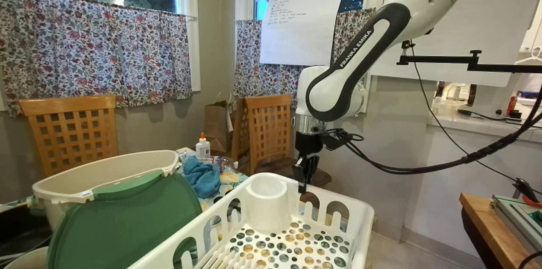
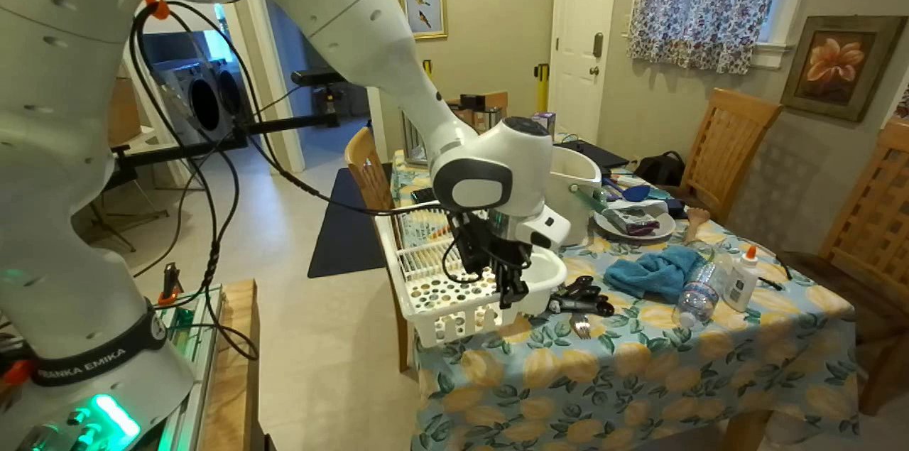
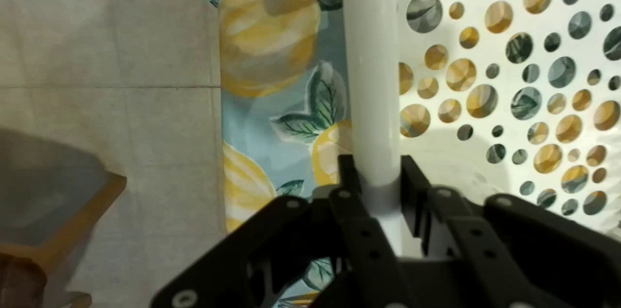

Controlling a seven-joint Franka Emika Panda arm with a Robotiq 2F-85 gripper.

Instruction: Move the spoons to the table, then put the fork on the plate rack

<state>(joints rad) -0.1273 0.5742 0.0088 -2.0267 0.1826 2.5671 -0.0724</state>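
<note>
Claw (image 3: 379,172) grips dish-drying rack (image 1: 360,218) by the rim (image 3: 371,65), fork (image 2: 581,326) beside it on the counter (image 2: 639,327)

Nearest, in the wrist view, the claw pinches the white plastic rim, a fingertip on either side: one toward the tablecloth (image 3: 291,114), one toward the inside. The slim rounded rail makes an easy hold; my guess is that the rack is to be steadied or shifted, since the task names no such grip.

The rack rests on the lemon-print tablecloth near the counter's edge. Its round utensil cup (image 1: 266,209) stands in the corner beside the claw and seems the likely home for the fork, as it would keep a handle upright.

Just past the cup end, in an exterior view, the fork shows its tines toward the counter's near edge, beside a clutch of black-handled utensils (image 2: 579,302); its handle I cannot make out. It has yet to reach the rack. The spoons I cannot pick out; they may be in that clutch.

Farther back come a crumpled teal towel (image 2: 650,273), a clear bottle (image 2: 696,298) on its side and an upright glue bottle (image 2: 742,284). The cream tub (image 1: 106,171) has its green cover (image 1: 127,226) propped against it, perhaps to save room. Lattice-backed chairs (image 1: 70,104) stand beyond.
</note>
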